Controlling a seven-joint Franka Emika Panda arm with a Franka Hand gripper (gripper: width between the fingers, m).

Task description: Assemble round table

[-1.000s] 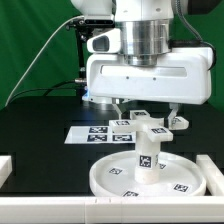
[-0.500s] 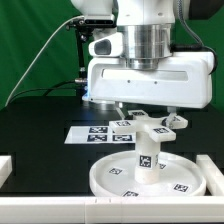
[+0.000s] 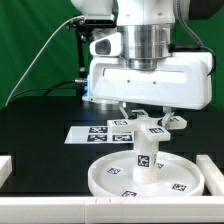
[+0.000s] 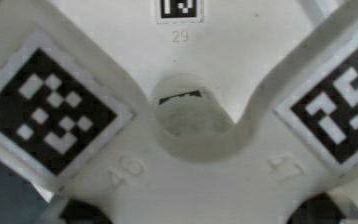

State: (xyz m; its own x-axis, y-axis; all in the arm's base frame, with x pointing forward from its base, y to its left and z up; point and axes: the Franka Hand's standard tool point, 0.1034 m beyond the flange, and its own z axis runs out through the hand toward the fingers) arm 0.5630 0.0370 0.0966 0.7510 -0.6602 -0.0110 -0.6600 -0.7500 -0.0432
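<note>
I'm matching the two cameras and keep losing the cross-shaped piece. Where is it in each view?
Exterior view: the cross-shaped piece sits on top of the post, directly beneath the gripper, above the round disc.
Wrist view: the cross-shaped piece fills nearly the whole picture, seen close from above.
Shared landmark: the black-and-white tags on its arms.

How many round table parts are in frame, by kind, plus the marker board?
Round rimmed disc: 1
Cylindrical post: 1
Cross-shaped piece: 1
Marker board: 1
Total: 4
</note>
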